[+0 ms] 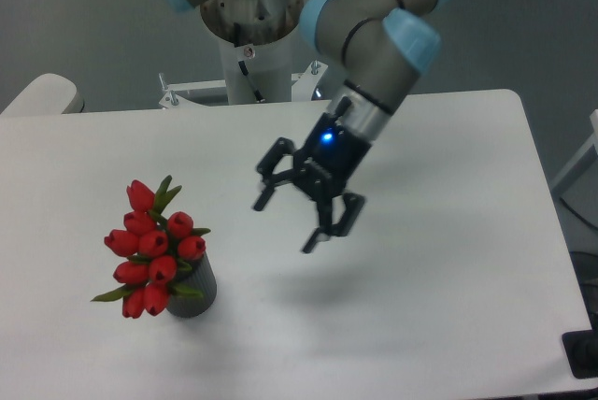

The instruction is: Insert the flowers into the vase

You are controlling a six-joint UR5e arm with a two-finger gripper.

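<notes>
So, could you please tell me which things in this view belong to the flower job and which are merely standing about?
Belonging to the job:
- the flowers, standing in the vase
- the vase, upright on the table
- the claw, open, holding nothing, off to the right of the bunch

Standing about:
- the table
- the arm's mounting post behind the table

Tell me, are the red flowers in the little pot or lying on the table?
In it. The flowers stand up out of the vase, which is upright on the table. The gripper is open, away from them.
</notes>
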